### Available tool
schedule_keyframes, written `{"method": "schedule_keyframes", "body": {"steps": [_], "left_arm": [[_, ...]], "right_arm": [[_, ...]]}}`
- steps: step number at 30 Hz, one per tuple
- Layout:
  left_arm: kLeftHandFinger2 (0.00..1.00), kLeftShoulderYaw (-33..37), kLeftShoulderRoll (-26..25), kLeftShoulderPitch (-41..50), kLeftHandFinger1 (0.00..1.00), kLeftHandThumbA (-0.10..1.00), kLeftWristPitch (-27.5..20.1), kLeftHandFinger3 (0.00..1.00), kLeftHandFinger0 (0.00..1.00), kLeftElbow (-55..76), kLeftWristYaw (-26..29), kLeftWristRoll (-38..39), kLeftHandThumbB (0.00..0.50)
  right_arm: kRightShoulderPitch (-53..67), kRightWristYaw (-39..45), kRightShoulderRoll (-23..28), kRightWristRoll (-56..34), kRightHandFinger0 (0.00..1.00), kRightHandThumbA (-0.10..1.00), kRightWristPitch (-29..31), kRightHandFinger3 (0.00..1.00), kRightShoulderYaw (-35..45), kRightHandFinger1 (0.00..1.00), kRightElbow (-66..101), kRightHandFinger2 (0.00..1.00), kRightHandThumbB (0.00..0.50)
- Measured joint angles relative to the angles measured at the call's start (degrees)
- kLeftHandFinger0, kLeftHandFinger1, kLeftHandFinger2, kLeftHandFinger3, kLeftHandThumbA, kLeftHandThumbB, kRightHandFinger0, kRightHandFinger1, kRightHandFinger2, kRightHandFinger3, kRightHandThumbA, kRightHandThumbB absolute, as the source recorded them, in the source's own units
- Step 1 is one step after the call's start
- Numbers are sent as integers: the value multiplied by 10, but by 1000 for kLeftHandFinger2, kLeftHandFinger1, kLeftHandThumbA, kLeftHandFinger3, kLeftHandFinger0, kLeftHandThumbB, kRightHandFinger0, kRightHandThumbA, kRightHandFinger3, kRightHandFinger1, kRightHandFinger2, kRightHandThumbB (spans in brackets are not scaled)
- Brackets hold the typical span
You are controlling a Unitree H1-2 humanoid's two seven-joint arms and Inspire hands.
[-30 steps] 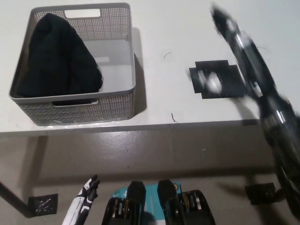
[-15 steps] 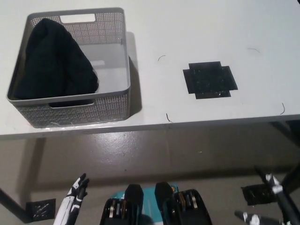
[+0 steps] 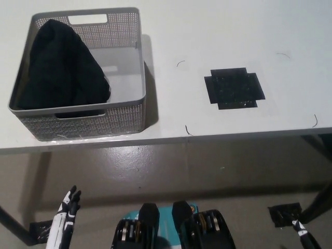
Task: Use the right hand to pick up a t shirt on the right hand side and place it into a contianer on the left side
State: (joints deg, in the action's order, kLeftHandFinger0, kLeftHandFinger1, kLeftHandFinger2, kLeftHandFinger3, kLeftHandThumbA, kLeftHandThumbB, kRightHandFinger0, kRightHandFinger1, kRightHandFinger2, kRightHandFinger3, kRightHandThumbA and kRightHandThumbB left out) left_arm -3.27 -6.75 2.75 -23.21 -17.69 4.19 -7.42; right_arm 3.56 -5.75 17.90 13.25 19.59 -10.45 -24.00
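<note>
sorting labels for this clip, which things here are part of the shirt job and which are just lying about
Part of the job:
- black t shirt, lying in the left of the container
- grey container on the table's left
- right hand, low at the bottom right, off the table

Just lying about:
- black tape patch on the white table
- left hand, resting at the lower left

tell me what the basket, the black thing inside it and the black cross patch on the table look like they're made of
The basket looks like moulded grey plastic: stiff perforated walls with cut-out handles, matte. The black t shirt inside it looks like soft matte fabric, slumped in a rounded heap. The cross patch is probably tape, lying flat on the table with a faint speckled sheen. The table itself looks smooth and white, likely laminate.
</note>
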Motion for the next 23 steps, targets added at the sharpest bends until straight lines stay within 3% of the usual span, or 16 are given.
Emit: {"method": "schedule_keyframes", "body": {"steps": [8,12,14,20,23], "left_arm": [[1000,2,-1,-14,1000,1000,-10,1000,1000,-5,14,1,316],[1000,2,0,-15,1000,1000,-12,1000,1000,-5,14,5,328],[1000,4,0,-15,1000,1000,-13,1000,1000,-6,15,7,331],[1000,7,-2,-15,1000,1000,-13,1000,1000,-8,23,6,324],[1000,8,-3,-15,1000,1000,-14,1000,1000,-10,24,6,314]], "right_arm": [[-13,-5,0,10,1000,1000,30,1000,0,1000,-7,1000,146],[-14,-5,1,11,1000,1000,32,1000,0,1000,-7,1000,166],[-14,-5,3,11,1000,1000,34,1000,0,1000,-7,1000,131],[-18,-5,4,10,1000,1000,40,1000,0,1000,-17,1000,162],[-19,-6,4,8,1000,1000,42,1000,0,1000,-18,1000,134]]}}
